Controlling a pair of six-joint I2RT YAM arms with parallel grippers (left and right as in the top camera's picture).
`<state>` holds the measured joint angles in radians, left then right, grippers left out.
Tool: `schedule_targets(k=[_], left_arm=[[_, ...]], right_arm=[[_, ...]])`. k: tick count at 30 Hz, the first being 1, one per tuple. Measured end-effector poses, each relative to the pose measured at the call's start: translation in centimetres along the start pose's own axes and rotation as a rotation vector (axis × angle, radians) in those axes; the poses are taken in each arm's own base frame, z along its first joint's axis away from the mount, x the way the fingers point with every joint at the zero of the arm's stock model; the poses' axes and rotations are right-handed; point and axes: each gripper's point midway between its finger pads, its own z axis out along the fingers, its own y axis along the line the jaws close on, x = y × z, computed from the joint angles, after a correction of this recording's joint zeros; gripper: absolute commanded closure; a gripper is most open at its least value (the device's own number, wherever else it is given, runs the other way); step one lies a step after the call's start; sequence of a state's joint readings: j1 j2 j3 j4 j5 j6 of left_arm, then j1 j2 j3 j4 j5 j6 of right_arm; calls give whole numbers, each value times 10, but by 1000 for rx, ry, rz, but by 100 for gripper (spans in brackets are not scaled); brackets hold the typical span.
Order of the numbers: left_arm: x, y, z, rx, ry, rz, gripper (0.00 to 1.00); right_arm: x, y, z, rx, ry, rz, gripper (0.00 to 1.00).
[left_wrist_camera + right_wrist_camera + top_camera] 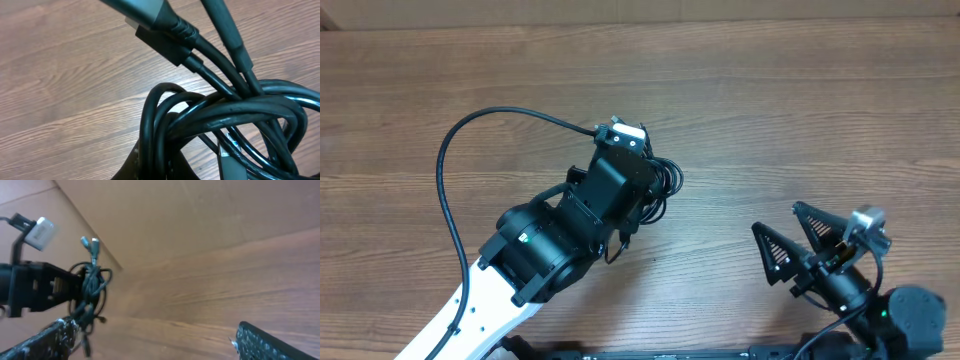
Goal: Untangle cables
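Note:
The cables (667,179) are a small black tangle at the table's centre, and my left gripper (650,195) is shut on them. In the left wrist view the looped cords (225,107) fill the right half of the frame, pinched between the dark fingers (142,167) at the bottom, and a grey plug (150,12) crosses the top. From the right wrist view the bundle (91,286) hangs off the left gripper (75,287), lifted above the wood, two small plugs (90,242) sticking up. My right gripper (795,240) stands open at the lower right, well away from the tangle, nothing between its fingers (265,342).
The left arm's own thick black wire (445,170) arcs over the table's left half. The wooden table (800,110) stretches bare behind and to the right. The right arm's base (905,315) sits at the lower right corner.

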<state>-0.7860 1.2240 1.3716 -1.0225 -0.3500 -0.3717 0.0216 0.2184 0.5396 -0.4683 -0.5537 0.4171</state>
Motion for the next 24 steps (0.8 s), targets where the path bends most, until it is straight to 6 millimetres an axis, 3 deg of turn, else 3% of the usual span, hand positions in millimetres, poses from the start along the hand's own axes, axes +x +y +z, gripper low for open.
schedule_targets(k=[6,13,20,24], left_arm=[[-1,-14,-1,77,3,29,96],[0,-38,-4,214,15,82,96],[-12,-58,-10,325,-27,72,96],[-10,-62,-11,348,-21,73,96]], right_arm=[[-1,7,5,34,184,60,0],[3,9,26,-1,368,151,0],[13,11,37,-66,449,220,0],[7,27,38,-170,445,207,0]])
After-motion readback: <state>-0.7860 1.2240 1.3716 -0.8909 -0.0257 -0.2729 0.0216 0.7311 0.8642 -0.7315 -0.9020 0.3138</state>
